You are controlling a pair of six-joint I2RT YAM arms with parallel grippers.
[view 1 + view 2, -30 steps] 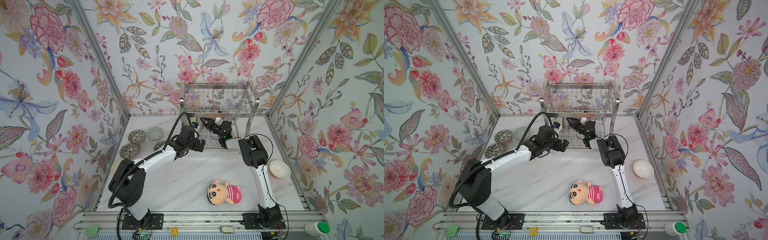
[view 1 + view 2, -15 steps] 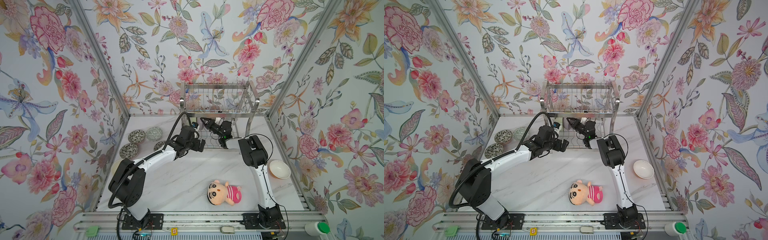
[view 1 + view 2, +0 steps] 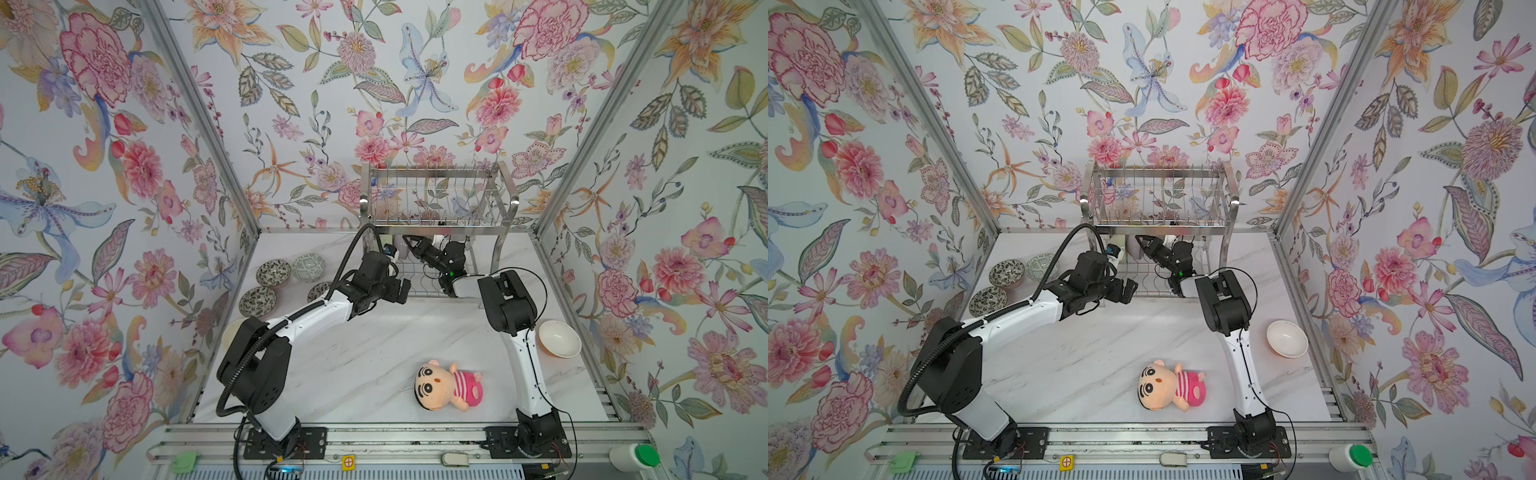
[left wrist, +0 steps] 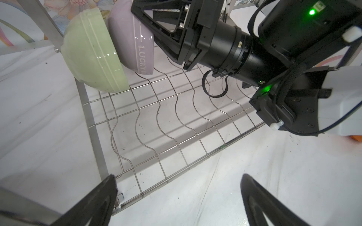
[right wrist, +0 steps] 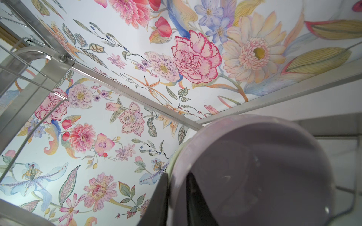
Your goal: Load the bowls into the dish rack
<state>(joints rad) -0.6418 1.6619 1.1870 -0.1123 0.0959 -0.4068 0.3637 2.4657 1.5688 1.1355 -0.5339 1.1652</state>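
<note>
The dish rack point(image 3: 436, 195) point(image 3: 1158, 195) stands at the back wall. On its lower wire tier point(image 4: 156, 121) a pale green bowl point(image 4: 92, 54) leans on edge. A lavender bowl point(image 4: 133, 39) point(image 5: 254, 166) leans against it. My right gripper point(image 3: 409, 241) point(image 5: 177, 176) reaches under the upper tier, opening around the lavender bowl's rim, one finger inside and one outside. At the tier's front edge my left gripper point(image 3: 401, 289) point(image 4: 178, 184) hangs open and empty. Three patterned bowls point(image 3: 273, 273) sit at the left; a fourth point(image 3: 320, 291) is partly hidden by the left arm.
An orange bowl with a white inside point(image 3: 559, 338) point(image 3: 1286, 338) sits by the right wall. A plush doll point(image 3: 449, 386) lies in front of the right arm. A cream bowl point(image 3: 230, 332) peeks out beside the left arm's elbow. The rack's flat legs flank both grippers.
</note>
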